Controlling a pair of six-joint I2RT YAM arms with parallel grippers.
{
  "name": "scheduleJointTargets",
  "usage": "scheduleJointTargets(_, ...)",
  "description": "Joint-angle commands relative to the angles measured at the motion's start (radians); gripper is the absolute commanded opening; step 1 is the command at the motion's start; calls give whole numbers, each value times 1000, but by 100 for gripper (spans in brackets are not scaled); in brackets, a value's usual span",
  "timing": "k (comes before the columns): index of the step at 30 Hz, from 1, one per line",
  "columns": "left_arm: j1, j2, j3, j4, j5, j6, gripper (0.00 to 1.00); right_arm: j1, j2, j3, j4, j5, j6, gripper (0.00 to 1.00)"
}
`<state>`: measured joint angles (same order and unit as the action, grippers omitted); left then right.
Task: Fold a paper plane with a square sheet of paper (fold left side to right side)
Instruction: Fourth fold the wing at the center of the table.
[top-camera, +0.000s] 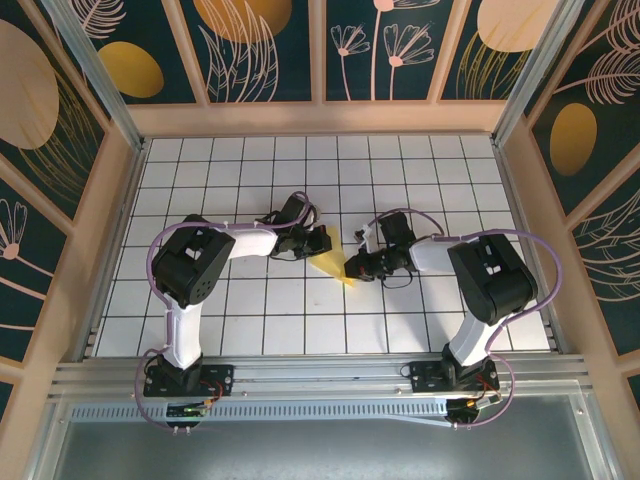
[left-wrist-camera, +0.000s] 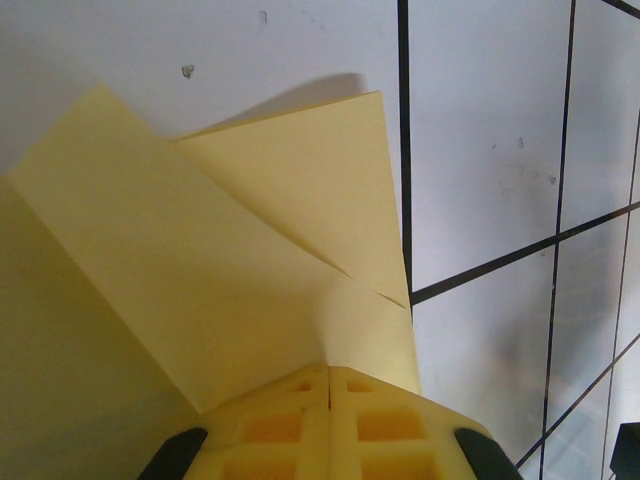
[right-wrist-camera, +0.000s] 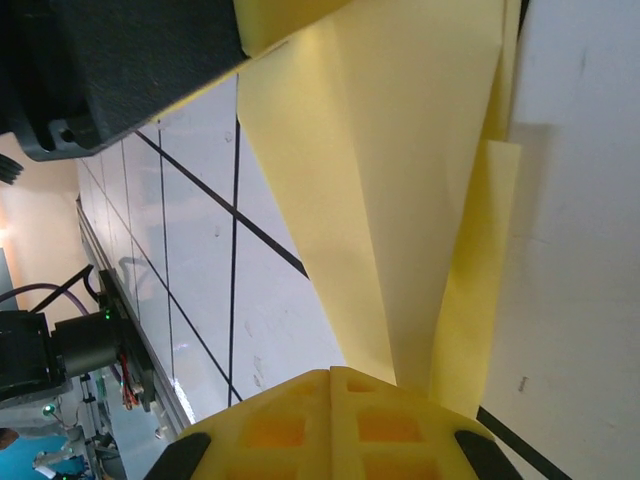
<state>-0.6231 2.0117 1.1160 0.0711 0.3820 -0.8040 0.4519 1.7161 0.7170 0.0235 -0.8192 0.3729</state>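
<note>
the square sheet of paper (top-camera: 335, 266) touches left tool (left-wrist-camera: 330, 385) and right tool (right-wrist-camera: 332, 382), both closed.

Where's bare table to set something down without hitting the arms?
Free: the far tile rows between the grippers and the back wall; the near strip between the two arm bases; the narrow side columns outside each arm. Crowded: mid-table, where the left gripper and right gripper meet at the folded yellow paper.

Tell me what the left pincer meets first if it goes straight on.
The paper: the left pincer is shut on its edge, and the folded flaps lie straight ahead. Depth beyond is unclear.
</note>
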Motion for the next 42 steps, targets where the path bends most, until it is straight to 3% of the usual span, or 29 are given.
scheduleJointTargets(1,-1,25,-8,-68,-45,16,3,10,16,-19,-26,22,-20,0)
scheduleJointTargets(33,-2,30,-7,-68,-46,17,3,-3,-53,-18,28,4,14,0)
scheduleJointTargets(42,-1,27,-8,-62,-45,14,3,-7,31,61,15,23,-18,0)
